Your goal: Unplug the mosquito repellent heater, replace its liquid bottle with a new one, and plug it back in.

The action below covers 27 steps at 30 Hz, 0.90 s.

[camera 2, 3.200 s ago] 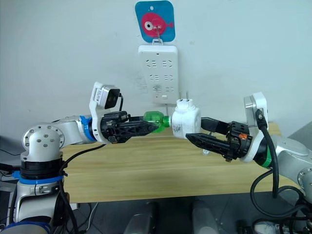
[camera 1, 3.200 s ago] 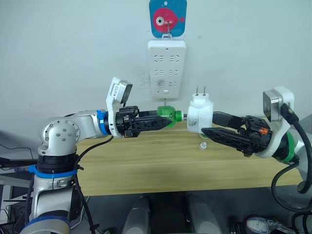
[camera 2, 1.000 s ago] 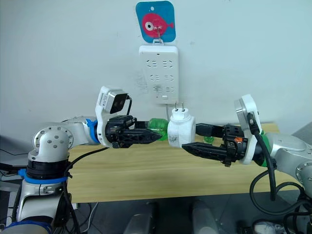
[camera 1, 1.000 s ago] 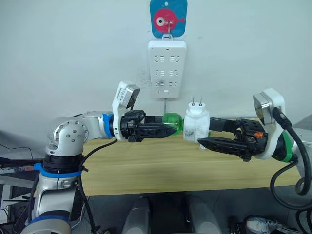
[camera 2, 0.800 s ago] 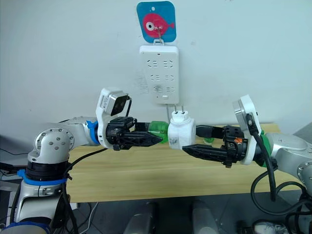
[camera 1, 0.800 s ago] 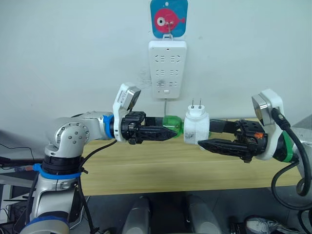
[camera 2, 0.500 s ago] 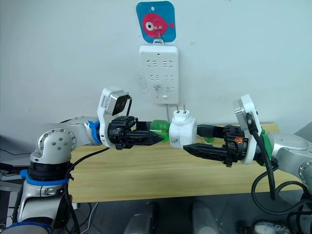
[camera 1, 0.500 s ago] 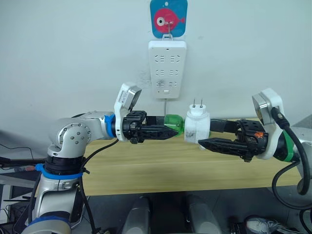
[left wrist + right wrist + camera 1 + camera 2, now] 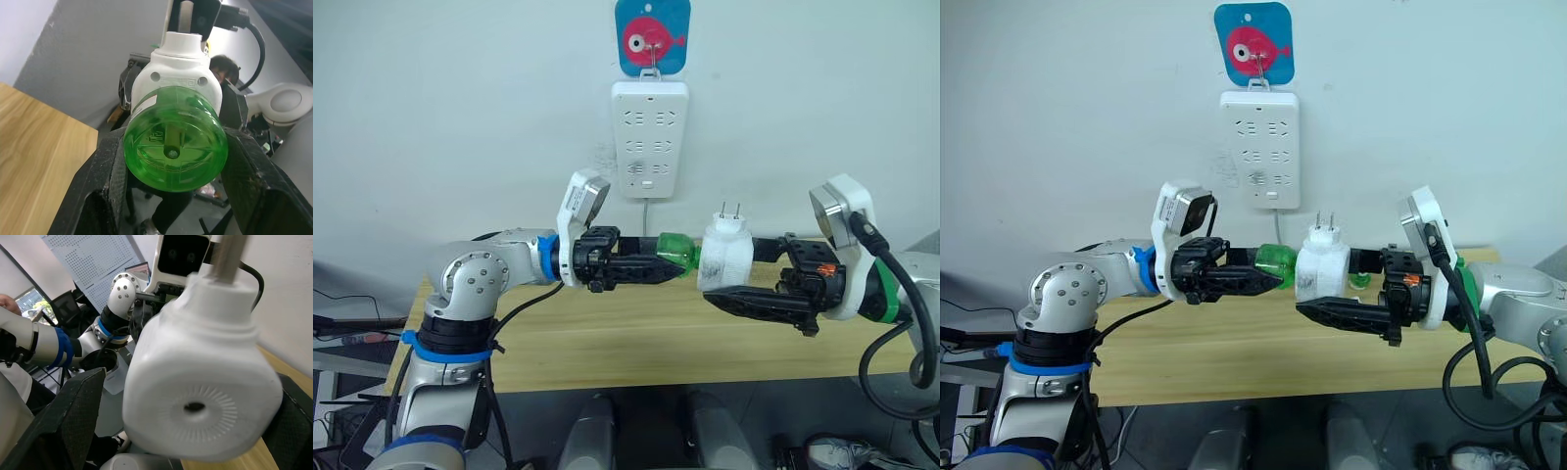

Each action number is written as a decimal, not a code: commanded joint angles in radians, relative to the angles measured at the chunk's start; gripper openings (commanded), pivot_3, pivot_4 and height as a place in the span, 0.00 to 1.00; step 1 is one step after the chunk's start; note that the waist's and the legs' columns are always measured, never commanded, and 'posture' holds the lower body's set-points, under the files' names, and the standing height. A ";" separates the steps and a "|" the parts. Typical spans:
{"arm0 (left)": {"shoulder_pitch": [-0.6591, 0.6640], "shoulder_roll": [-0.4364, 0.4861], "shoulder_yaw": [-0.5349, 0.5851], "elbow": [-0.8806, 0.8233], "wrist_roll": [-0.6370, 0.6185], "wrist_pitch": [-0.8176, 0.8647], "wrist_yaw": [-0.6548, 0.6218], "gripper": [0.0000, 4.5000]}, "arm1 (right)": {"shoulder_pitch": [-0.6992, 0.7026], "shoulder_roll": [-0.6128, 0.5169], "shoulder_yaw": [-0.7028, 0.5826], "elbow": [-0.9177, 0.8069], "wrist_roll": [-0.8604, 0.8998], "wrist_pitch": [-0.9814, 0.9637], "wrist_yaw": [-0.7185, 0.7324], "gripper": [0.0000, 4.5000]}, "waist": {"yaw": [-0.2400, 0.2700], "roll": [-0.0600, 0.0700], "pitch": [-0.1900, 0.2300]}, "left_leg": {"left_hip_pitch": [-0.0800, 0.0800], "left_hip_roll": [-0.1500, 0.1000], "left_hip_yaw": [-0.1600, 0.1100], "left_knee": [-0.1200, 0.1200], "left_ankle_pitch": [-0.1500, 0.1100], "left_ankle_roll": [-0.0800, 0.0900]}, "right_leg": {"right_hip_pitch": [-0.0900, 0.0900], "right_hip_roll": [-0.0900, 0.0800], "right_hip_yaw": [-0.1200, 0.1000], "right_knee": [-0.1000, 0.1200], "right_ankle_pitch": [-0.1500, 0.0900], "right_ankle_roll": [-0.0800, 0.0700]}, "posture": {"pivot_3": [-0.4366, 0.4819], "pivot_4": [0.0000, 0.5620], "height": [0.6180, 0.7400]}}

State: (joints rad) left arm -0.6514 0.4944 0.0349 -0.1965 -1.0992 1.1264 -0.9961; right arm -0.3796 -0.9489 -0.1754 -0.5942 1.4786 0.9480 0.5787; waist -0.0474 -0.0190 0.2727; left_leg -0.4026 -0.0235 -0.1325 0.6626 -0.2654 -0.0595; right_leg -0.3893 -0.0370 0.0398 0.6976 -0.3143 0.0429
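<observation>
The mosquito repellent heater [image 9: 726, 260] is a white rounded unit held in the air above the table, its two prongs [image 9: 732, 210] pointing up. My right gripper [image 9: 718, 275] is shut on it, one finger under it and one behind. The green liquid bottle [image 9: 676, 250] lies sideways with its neck end against the heater's left side. My left gripper [image 9: 672, 264] is shut on the bottle. The left wrist view shows the bottle's round base [image 9: 175, 147] between the black fingers [image 9: 105, 188], with the heater [image 9: 178, 73] right behind it. The heater's domed face [image 9: 195, 401] shows in the right wrist view.
A white power strip [image 9: 649, 137] hangs on the wall under a blue fish hook [image 9: 652, 35], above and left of the heater. The wooden table [image 9: 636, 338] runs below both arms. A bit of green [image 9: 1361, 281] shows on the table behind the heater.
Both arms have shifted toward each other. The left arm has reached further out, the bottle's neck has closed up against the heater, and the heater now tilts slightly.
</observation>
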 commanded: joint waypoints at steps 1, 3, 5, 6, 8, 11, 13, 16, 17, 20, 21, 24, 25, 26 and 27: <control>-0.016 -0.019 0.037 0.002 -0.036 0.003 0.044 0.52 | 0.005 -0.019 -0.013 -0.053 -0.004 -0.002 0.019 1.00 | 0.000 0.000 0.000 | 0.000 0.000 0.000 0.000 0.000 0.000 | 0.000 0.000 0.000 0.000 0.000 0.000 | 0.46 0.36 0.94; -0.016 -0.026 0.043 0.001 -0.055 0.011 0.059 0.52 | 0.010 -0.025 -0.012 -0.055 -0.012 -0.003 0.013 1.00 | 0.000 0.000 0.000 | 0.000 0.000 0.000 0.000 0.000 0.000 | 0.000 0.000 0.000 0.000 0.000 0.000 | 0.46 0.36 0.94; -0.014 -0.027 0.046 0.001 -0.067 0.013 0.073 0.52 | 0.014 -0.030 -0.013 -0.058 -0.021 -0.004 0.011 1.00 | 0.000 0.000 0.000 | 0.000 0.000 0.000 0.000 0.000 0.000 | 0.000 0.000 0.000 0.000 0.000 0.000 | 0.46 0.36 0.94; -0.013 -0.026 0.046 0.000 -0.068 0.013 0.076 0.52 | 0.015 -0.031 -0.014 -0.058 -0.025 -0.004 0.011 1.00 | 0.000 0.000 0.000 | 0.000 0.000 0.000 0.000 0.000 0.000 | 0.000 0.000 0.000 0.000 0.000 0.000 | 0.46 0.36 0.94; -0.018 -0.032 0.053 0.011 -0.071 0.008 0.092 0.52 | 0.034 -0.039 -0.017 -0.066 -0.070 -0.010 0.029 1.00 | 0.000 0.000 0.000 | 0.000 0.000 0.000 0.000 0.000 0.000 | 0.000 0.000 0.000 0.000 0.000 0.000 | 0.45 0.36 0.94; -0.028 -0.045 0.061 0.027 -0.078 0.003 0.117 0.52 | 0.095 -0.064 -0.018 -0.100 -0.165 -0.028 0.075 1.00 | 0.004 0.000 0.000 | 0.000 0.000 0.000 0.000 0.000 0.000 | 0.000 0.000 0.000 0.000 0.000 0.000 | 0.45 0.35 0.94; -0.029 -0.047 0.062 0.030 -0.080 0.001 0.124 0.52 | 0.137 -0.061 -0.024 -0.127 -0.216 -0.051 0.095 1.00 | 0.007 0.000 0.000 | 0.000 0.000 0.000 0.000 0.000 0.000 | 0.000 0.000 0.000 0.000 0.000 0.000 | 0.45 0.35 0.94; -0.031 -0.029 0.053 0.029 -0.069 0.001 0.105 0.52 | 0.254 -0.079 -0.057 -0.138 -0.327 -0.107 0.187 0.96 | 0.011 0.000 -0.001 | 0.000 0.000 0.000 0.001 0.000 0.000 | 0.000 0.000 0.000 0.000 0.000 0.000 | 0.45 0.35 0.94; -0.030 -0.017 0.045 0.025 -0.061 0.000 0.088 0.52 | 0.286 -0.096 -0.069 -0.125 -0.353 -0.115 0.226 0.92 | 0.013 -0.001 -0.001 | 0.000 0.000 0.000 0.000 0.000 0.000 | 0.000 0.000 0.000 0.000 0.000 0.000 | 0.45 0.35 0.94; -0.016 0.053 0.000 -0.002 -0.015 -0.017 -0.008 0.52 | 0.383 -0.158 -0.127 -0.065 -0.504 -0.208 0.367 0.72 | 0.013 0.000 -0.001 | 0.001 -0.001 0.002 0.000 0.000 0.000 | 0.000 0.000 0.001 0.000 0.000 0.000 | 0.45 0.35 0.94; -0.014 0.076 -0.013 -0.007 0.000 -0.026 -0.042 0.52 | 0.398 -0.170 -0.143 -0.034 -0.550 -0.244 0.400 0.64 | 0.012 -0.001 -0.002 | 0.001 -0.001 0.002 0.000 0.000 0.000 | 0.000 0.000 0.001 0.000 0.000 0.001 | 0.45 0.35 0.94; -0.028 0.107 -0.030 0.001 0.016 -0.036 -0.108 0.52 | 0.349 -0.171 -0.156 0.070 -0.607 -0.296 0.439 0.39 | 0.012 -0.001 -0.003 | 0.002 -0.001 0.002 0.001 0.000 0.000 | 0.001 0.001 0.001 0.000 0.001 0.001 | 0.44 0.34 0.94; -0.034 0.113 -0.036 0.003 0.021 -0.040 -0.127 0.52 | 0.316 -0.163 -0.148 0.102 -0.616 -0.304 0.442 0.33 | 0.012 0.000 -0.003 | 0.002 0.000 0.002 0.001 0.000 0.000 | 0.001 0.001 0.001 0.000 0.001 0.001 | 0.44 0.34 0.94; -0.040 0.112 -0.037 0.002 0.016 -0.037 -0.138 0.52 | 0.269 -0.151 -0.127 0.132 -0.621 -0.306 0.440 0.24 | 0.011 0.000 -0.003 | 0.002 0.000 0.003 0.001 0.000 0.000 | 0.001 0.001 0.002 0.000 0.001 0.001 | 0.43 0.33 0.94; -0.042 0.112 -0.040 -0.001 0.015 -0.037 -0.151 0.52 | 0.234 -0.140 -0.106 0.149 -0.626 -0.305 0.439 0.17 | 0.010 -0.001 -0.003 | 0.002 0.000 0.003 0.001 0.000 0.000 | 0.001 0.001 0.002 0.000 0.001 0.001 | 0.43 0.33 0.94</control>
State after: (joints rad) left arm -0.6745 0.6014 -0.0043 -0.1617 -1.0732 1.1052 -1.1131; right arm -0.1262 -1.0943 -0.2854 -0.4498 0.8592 0.6628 1.0035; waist -0.0378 -0.0196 0.2696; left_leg -0.4009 -0.0233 -0.1301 0.6632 -0.2653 -0.0598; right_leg -0.3884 -0.0363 0.0413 0.6979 -0.3137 0.0437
